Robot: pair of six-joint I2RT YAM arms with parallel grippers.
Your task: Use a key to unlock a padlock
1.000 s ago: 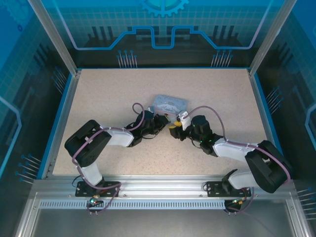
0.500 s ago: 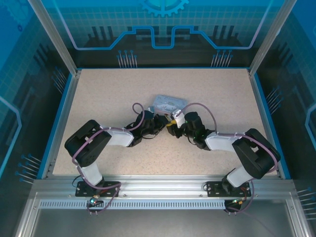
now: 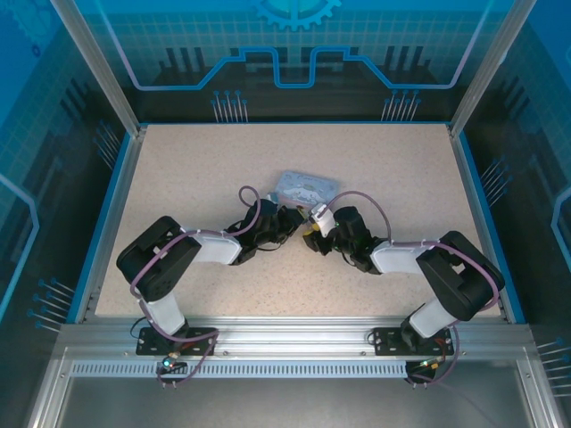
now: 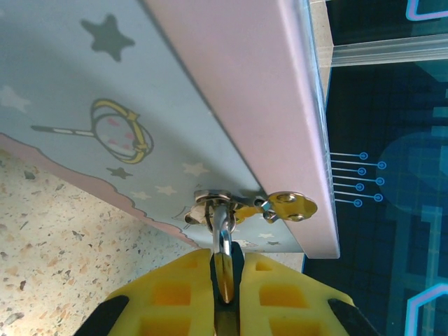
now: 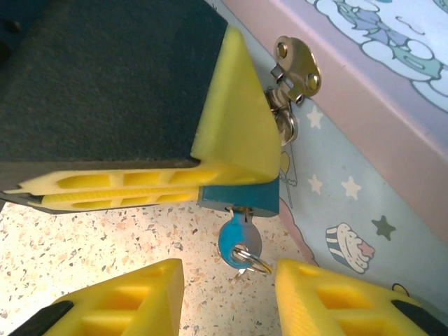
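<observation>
On a speckled beige surface (image 3: 178, 178) inside a blue-lit enclosure, two robot arms meet at the front of a pastel cartoon-printed tin box (image 3: 306, 188). The padlock (image 5: 238, 197), a tiny teal-blue body, hangs at the tin's front wall with its metal shackle (image 4: 221, 225) threaded through the tin's hasp (image 5: 297, 66). The left gripper (image 4: 224, 280) is clenched on the padlock and steadies it just above the surface. The key (image 5: 238, 241) sits in the underside of the lock body, its round blue head pointing down and a thin key ring (image 5: 257, 266) dangling from it.

The right gripper (image 5: 227, 280) is released. Its yellow fingers (image 5: 133, 297) stand spread on either side of the key head without touching it.

Lock and key both look rigid, light and smooth. The padlock seems free to swing on its shackle, so it likely needs the left arm's firm hold to resist any twist. The key head is thin and flat and offers little purchase. The likely place to grip it is across its two flat faces, close to the lock body and clear of the loose ring. The turn should then run about the shaft's own axis. A pinch on the edge or on the ring would probably slip.
</observation>
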